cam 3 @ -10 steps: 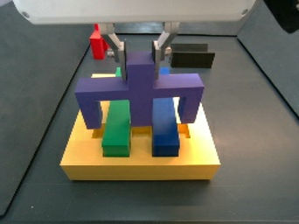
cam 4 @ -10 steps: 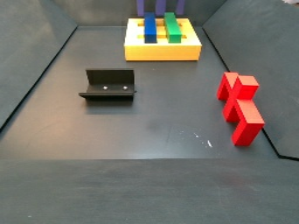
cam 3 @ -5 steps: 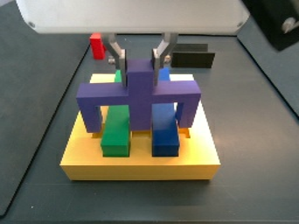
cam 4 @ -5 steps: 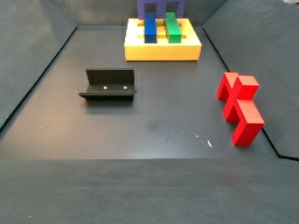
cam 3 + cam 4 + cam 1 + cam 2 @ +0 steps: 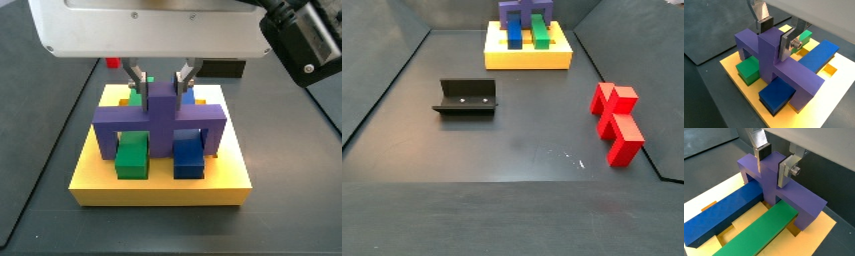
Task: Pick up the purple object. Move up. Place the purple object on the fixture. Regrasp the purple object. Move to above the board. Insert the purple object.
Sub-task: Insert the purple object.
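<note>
Tool (image 5: 776, 34) is seen pinching the purple object's (image 5: 774, 62) upright stem so its legs are kept straight over the blue block (image 5: 721, 215) and green block (image 5: 757, 235) below it.

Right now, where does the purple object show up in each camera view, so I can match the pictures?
Wrist view: purple object at centre, its upright between the gripper fingers.
Wrist view: centre, over the blue block and green block.
Side view: centre, straddling both blocks.
Side view: top edge, partly cropped.
Shared landmark: the yellow board.
</note>
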